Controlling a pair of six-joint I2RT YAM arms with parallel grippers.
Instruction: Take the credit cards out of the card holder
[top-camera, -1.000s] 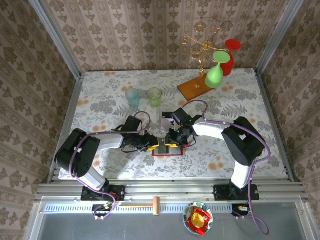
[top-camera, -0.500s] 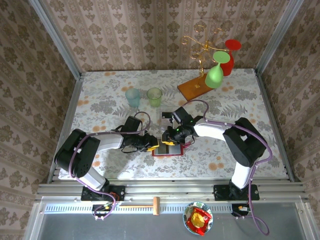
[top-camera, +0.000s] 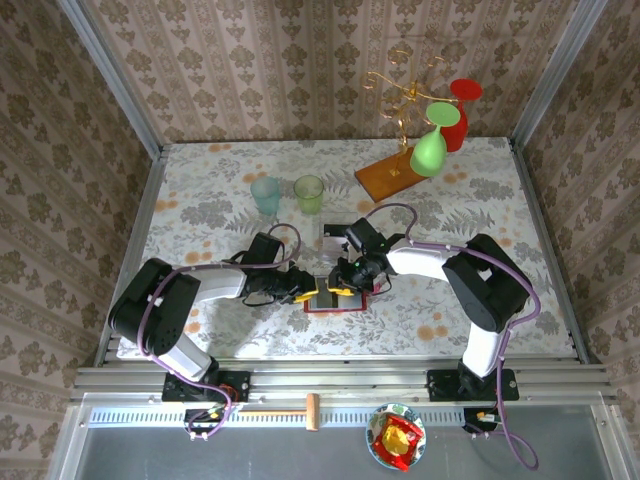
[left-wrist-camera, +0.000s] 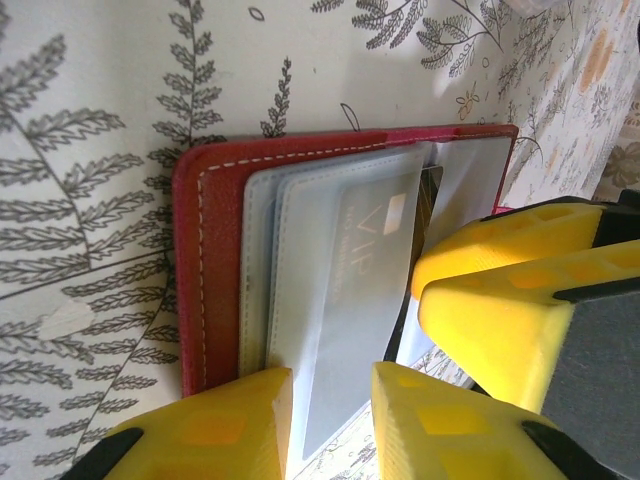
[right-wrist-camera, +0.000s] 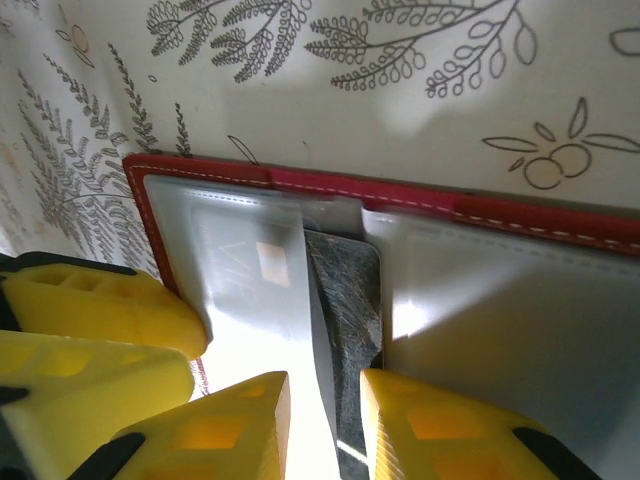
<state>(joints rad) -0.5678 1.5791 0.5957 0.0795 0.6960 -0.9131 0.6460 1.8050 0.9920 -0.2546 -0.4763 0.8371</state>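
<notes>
- Card holder (left-wrist-camera: 205, 270): red leather-like cover, smooth with a faint sheen, and pale stitching along the edge.
- Sleeve panels (right-wrist-camera: 500, 320): greyish clear plastic, glossy, catching white glare.
- Credit cards (left-wrist-camera: 375, 235): the pale one looks smooth under its sleeve. A dark card (right-wrist-camera: 345, 290) has a marbled, slightly glossy face.
- Fingers (left-wrist-camera: 225, 430) of the left end effector (left-wrist-camera: 330, 425) and of the right end effector (right-wrist-camera: 322, 425): matt yellow plastic, moulded with shallow diamond dimples.
- Worktop (top-camera: 200, 190): matt covering printed with leaves; cloth or paper cannot be told.
- Base board (top-camera: 385, 178): orange-brown wood, smooth.
- Wire stand (top-camera: 400, 90): gold-coloured metal, shiny.
- Blue tumbler (top-camera: 266, 193) and green tumbler (top-camera: 309, 190): translucent, plastic-looking.
</notes>
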